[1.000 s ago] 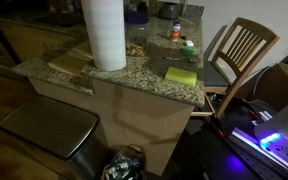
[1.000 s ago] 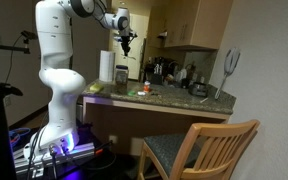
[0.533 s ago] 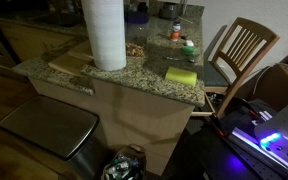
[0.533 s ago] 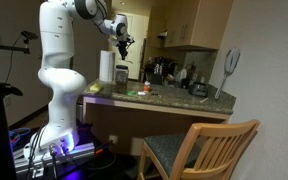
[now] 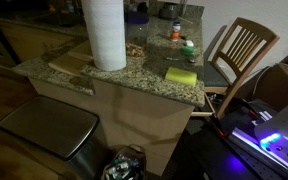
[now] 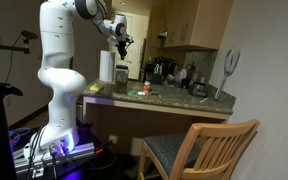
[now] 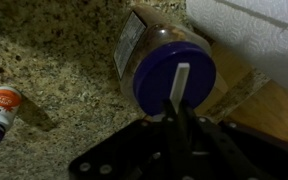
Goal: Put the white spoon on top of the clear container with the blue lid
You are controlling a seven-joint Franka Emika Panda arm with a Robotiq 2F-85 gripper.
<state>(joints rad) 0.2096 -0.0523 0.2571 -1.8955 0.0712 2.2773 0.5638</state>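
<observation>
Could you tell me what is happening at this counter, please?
A Franka arm's gripper hangs high above the granite counter. In the wrist view, the white spoon shows across the clear container with the blue lid, in line with the jaws. It is gripped, not lying on the lid.

The white arm (image 6: 56, 75) is standing tall over its base, bending at the top and reaching out toward 3 o'clock, while the wrist is pointing the gripper (image 6: 123, 43) straight down at 6 o'clock, its dark fingers (image 7: 154, 140) pinching the white spoon (image 7: 180, 88) between them.
</observation>
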